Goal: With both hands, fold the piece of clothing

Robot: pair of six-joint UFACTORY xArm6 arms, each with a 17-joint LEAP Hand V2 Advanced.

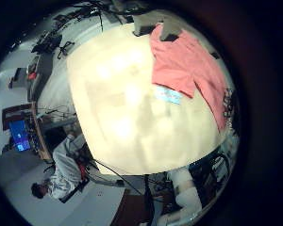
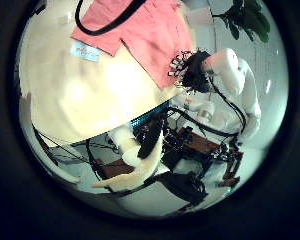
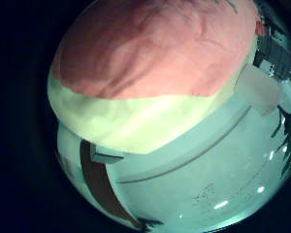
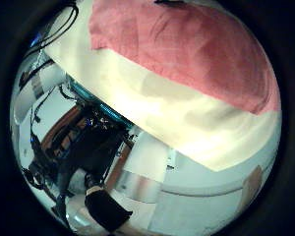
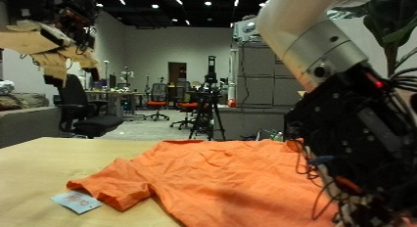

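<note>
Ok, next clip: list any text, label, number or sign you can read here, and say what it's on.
Nothing legible in any view.
Small light blue tag on the table, beside the sleeve of the orange shirt: any print on it is too small to read.
Orange shirt: no print visible.
Room background: no readable signs.

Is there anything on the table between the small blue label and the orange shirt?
No. In the outside view, the label lies beside the shirt sleeve, only bare table between.
</note>
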